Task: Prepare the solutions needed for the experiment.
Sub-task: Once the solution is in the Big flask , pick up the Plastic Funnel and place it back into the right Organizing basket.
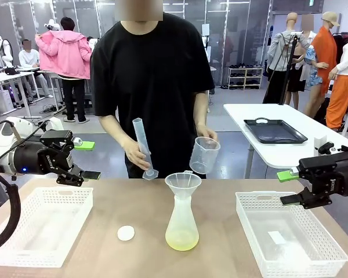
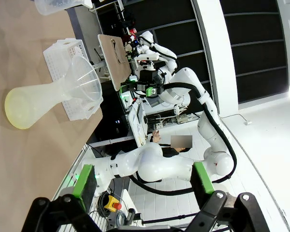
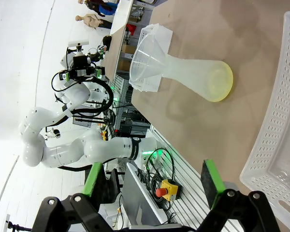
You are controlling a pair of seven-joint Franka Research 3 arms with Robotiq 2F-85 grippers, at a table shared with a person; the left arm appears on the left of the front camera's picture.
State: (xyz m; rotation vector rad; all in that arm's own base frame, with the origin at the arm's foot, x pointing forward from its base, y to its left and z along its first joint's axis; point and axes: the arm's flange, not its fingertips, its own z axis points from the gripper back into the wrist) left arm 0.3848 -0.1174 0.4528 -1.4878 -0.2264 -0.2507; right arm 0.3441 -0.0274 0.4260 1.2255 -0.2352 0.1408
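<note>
Evidently the work is partly done: a small pool of the solutions point(image 1: 181, 238), clear pale yellow-green liquid, sits in the bottom of the translucent plastic conical flask point(image 1: 181, 220) near the middle of the bench point(image 1: 220, 260). A translucent plastic funnel point(image 1: 182, 180) stands upright in the flask's neck, so to my eye more is meant to go in.

At the far edge a person in a black T-shirt holds a tall translucent graduated cylinder point(image 1: 142, 145) tilted in one hand point(image 1: 133, 152). A clear plastic beaker point(image 1: 204, 155) is in the other hand point(image 1: 207, 134), tipped just above and behind the funnel. I can make out no liquid in either, though the plastic is too pale to be sure. A small white round cap point(image 1: 126, 233) lies on the bench to the left of the flask, fitted to nothing, so closing up looks undone.

A white perforated plastic basket point(image 1: 58, 191) sits at the near left corner with nothing I can see inside. A second white basket point(image 1: 261, 195) at the near right corner holds a small white slip point(image 1: 274, 237).

The left fingers point(image 1: 84, 145) hang spread apart over the far edge of the left basket, gripping nothing. The right fingers point(image 1: 287, 175) are likewise apart above the far right corner of the second basket, empty. Putting the labware away seems left to do.
</note>
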